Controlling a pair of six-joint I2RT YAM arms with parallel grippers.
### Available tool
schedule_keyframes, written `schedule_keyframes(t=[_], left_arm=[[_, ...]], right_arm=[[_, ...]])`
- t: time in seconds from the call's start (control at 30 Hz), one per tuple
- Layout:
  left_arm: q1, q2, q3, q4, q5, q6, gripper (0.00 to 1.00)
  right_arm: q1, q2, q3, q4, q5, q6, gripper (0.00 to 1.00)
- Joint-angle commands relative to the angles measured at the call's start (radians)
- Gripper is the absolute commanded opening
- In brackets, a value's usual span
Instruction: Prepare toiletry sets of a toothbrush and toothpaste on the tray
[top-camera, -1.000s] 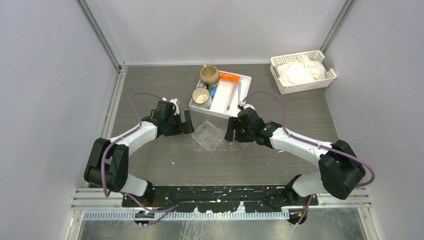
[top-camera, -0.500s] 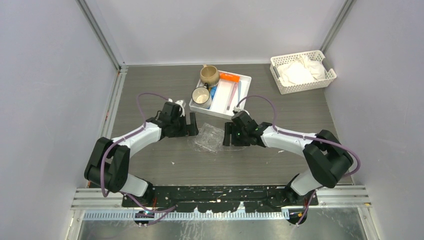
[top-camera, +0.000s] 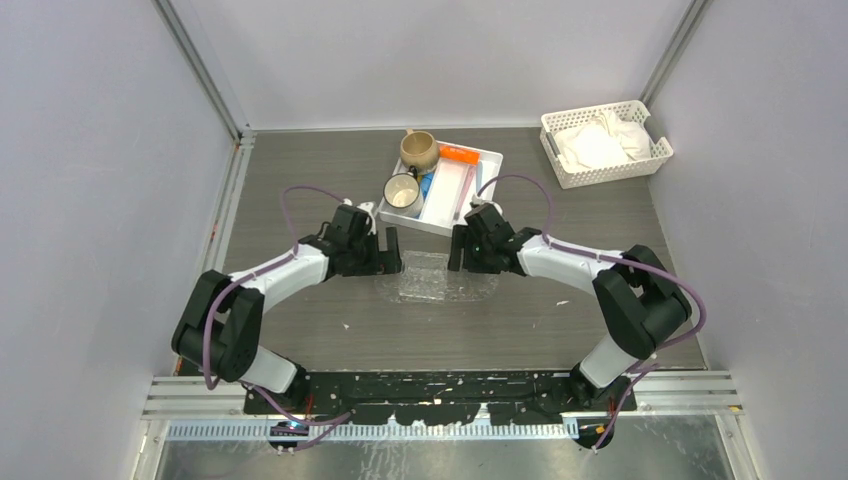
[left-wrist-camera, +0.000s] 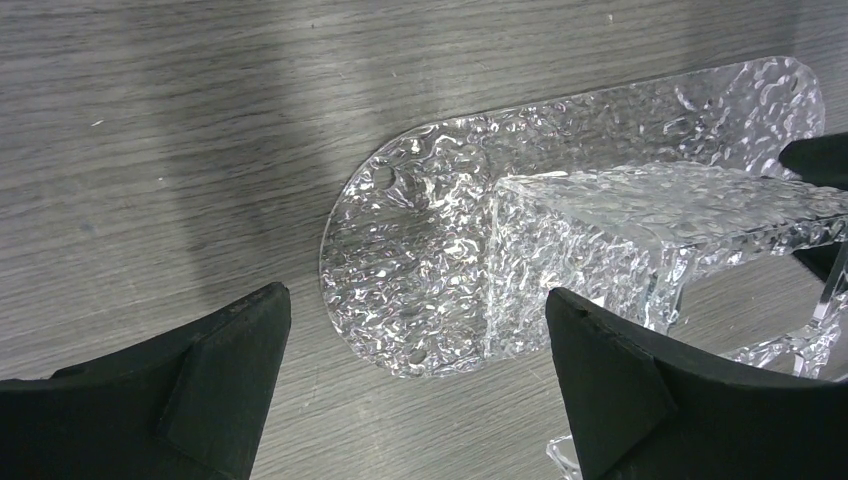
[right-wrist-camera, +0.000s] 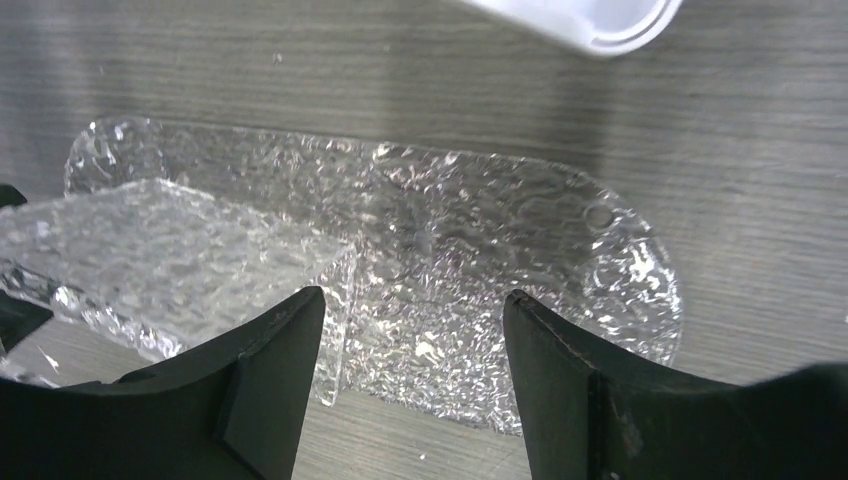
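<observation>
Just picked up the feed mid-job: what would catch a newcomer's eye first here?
The left claw and right claw, both black and open, face each other across the clear textured plastic tray in the middle of the grey table, with no toiletries on it. Just behind sits the white compartmented tray holding mugs and an orange toothpaste tube. A white slotted basket of white cloth stands at the far right.

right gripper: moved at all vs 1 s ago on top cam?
Yes. The right gripper has mainly moved down towards the table, over the clear textured plastic tray.
</observation>
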Motion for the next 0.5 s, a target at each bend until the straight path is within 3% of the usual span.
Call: schedule_keyframes(t=[0.0, 0.47], left_arm=[[-0.013, 0.023, 0.041, 0.039, -0.008, -0.009, 1.00], [-0.055, 0.091, 0.093, 0.048, -0.016, -0.022, 1.00]], right_arm=[[-0.029, 0.007, 0.055, 0.019, 0.008, -0.037, 0.72], [-0.067, 0.042, 0.078, 0.028, -0.022, -0.059, 0.72]])
